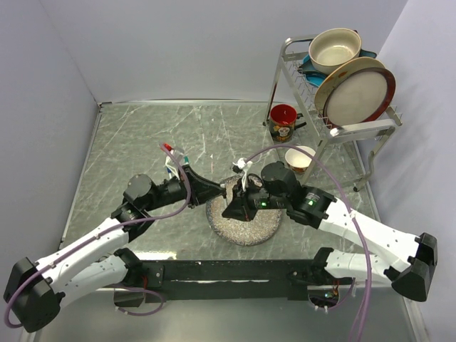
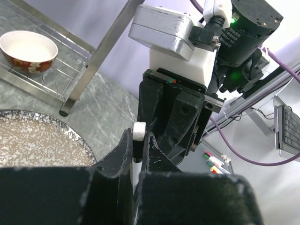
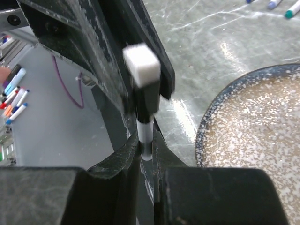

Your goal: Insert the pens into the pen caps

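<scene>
Both grippers meet above the left rim of the speckled plate [image 1: 249,231]. My right gripper [image 3: 146,150] is shut on a white-barrelled pen [image 3: 145,132] that stands roughly upright. A black pen cap [image 3: 148,101] with a white square end sits on the pen's top. My left gripper [image 2: 139,138] is shut on that black cap [image 2: 137,149], whose white end pokes above the fingertips. In the top view the left gripper [image 1: 222,189] and the right gripper [image 1: 239,201] touch tips and the pen shows between them. Several other pens [image 1: 172,159] lie on the table behind the left arm.
A dish rack [image 1: 335,92] with plates and a pot stands at the back right. A red mug [image 1: 283,122] and a small bowl [image 1: 299,158] are beside it. Capped pens [image 3: 287,10] lie beyond the plate. More markers [image 3: 14,96] lie below the table's edge.
</scene>
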Robot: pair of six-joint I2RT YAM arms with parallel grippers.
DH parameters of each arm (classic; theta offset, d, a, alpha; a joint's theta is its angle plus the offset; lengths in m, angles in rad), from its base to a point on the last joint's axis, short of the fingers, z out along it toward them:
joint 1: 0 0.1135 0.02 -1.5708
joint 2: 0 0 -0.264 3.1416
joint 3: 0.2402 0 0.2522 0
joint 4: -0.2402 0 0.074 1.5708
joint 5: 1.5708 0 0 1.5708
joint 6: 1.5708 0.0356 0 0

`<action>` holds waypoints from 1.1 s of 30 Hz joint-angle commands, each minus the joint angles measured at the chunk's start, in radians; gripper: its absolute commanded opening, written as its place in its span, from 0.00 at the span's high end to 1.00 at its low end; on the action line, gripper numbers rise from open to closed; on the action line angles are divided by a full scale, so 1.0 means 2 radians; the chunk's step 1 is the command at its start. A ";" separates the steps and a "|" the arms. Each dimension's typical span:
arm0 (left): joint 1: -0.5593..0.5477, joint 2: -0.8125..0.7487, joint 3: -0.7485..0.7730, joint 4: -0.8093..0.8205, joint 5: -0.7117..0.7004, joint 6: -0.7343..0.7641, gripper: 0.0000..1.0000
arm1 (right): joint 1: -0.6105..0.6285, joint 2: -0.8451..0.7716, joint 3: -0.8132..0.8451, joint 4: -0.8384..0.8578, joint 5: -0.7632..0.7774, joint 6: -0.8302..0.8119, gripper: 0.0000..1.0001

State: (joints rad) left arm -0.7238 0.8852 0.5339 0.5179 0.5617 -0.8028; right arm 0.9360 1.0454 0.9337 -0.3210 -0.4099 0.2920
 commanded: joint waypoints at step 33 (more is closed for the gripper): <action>0.021 -0.154 0.212 -0.427 -0.278 0.126 0.01 | -0.036 0.197 0.110 0.143 0.109 -0.018 1.00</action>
State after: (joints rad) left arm -0.6811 0.6506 1.0714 -0.3408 0.1173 -0.5827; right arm 0.8761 1.2785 1.0050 0.0444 -0.2924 0.2848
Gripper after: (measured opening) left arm 0.994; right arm 0.168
